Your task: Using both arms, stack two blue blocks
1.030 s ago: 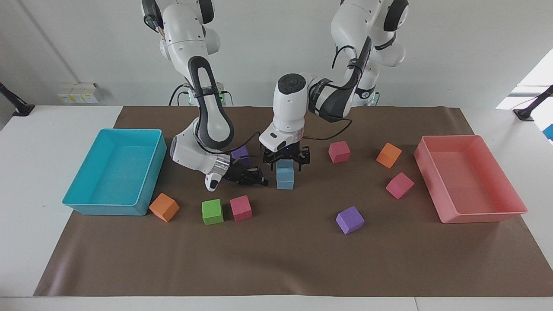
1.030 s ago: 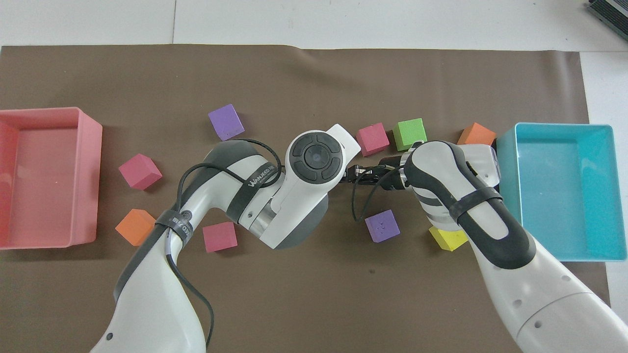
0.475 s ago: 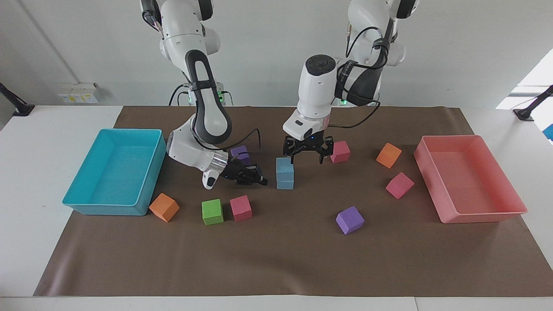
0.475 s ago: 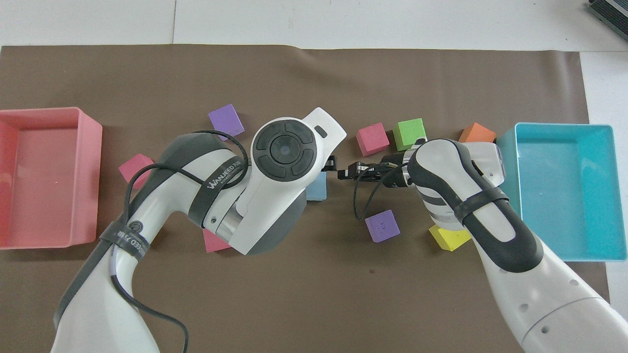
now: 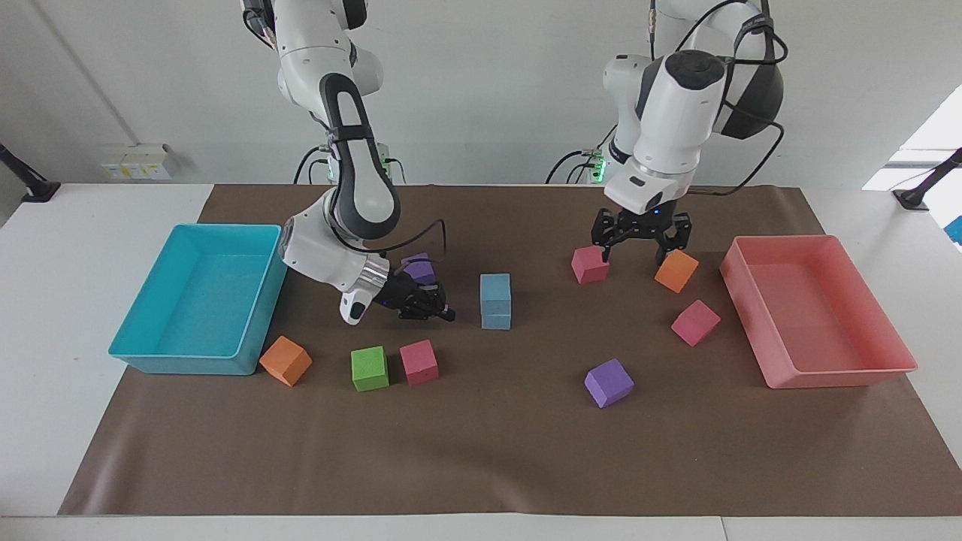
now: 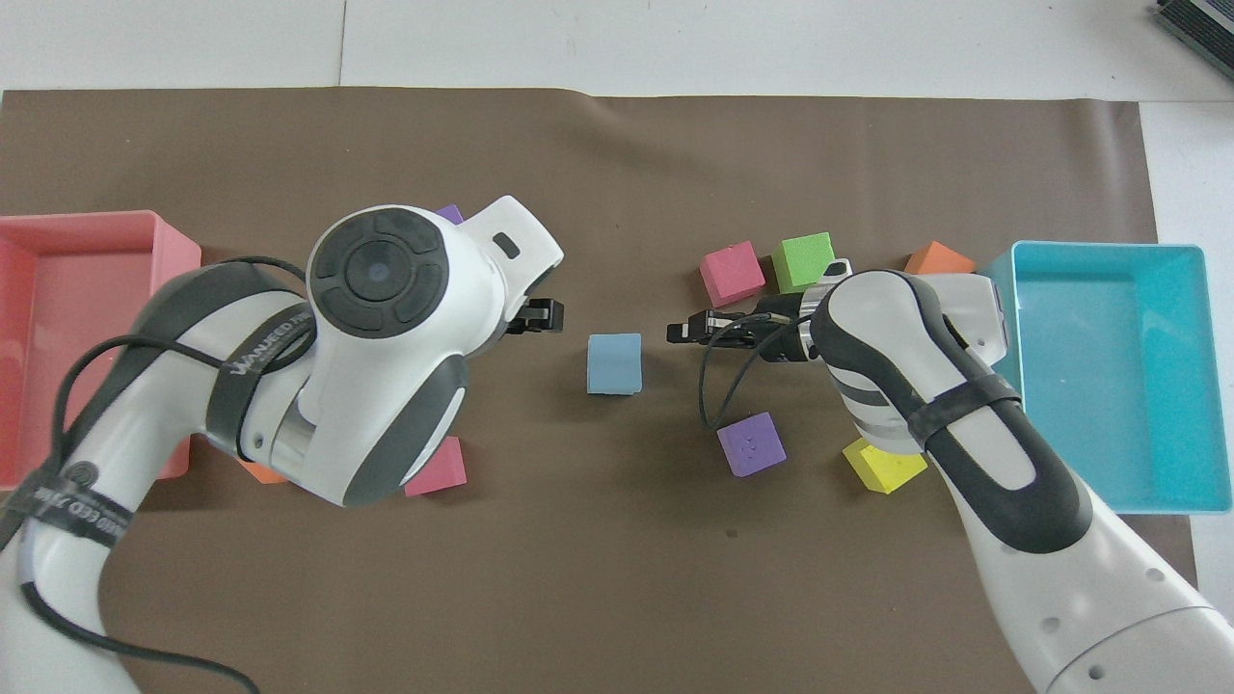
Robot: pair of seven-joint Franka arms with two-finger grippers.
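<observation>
Facing view: blue blocks (image 5: pixel 495 300) stacked at frame centre, nothing touching them. Left gripper (image 5: pixel 639 248) raised at upper right, fingers wide, empty. Right gripper (image 5: pixel 440 309) low at centre-left, fingers pinched together, empty

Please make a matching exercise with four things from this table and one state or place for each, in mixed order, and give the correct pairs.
Things:
1. blue blocks
2. left hand
3. right hand
4. yellow cube

States or places:
A. shut, holding nothing
B. stacked, one on the other
C. open, over a pink cube and an orange cube
D. beside a purple cube

Pairs: 1-B, 2-C, 3-A, 4-D
</observation>
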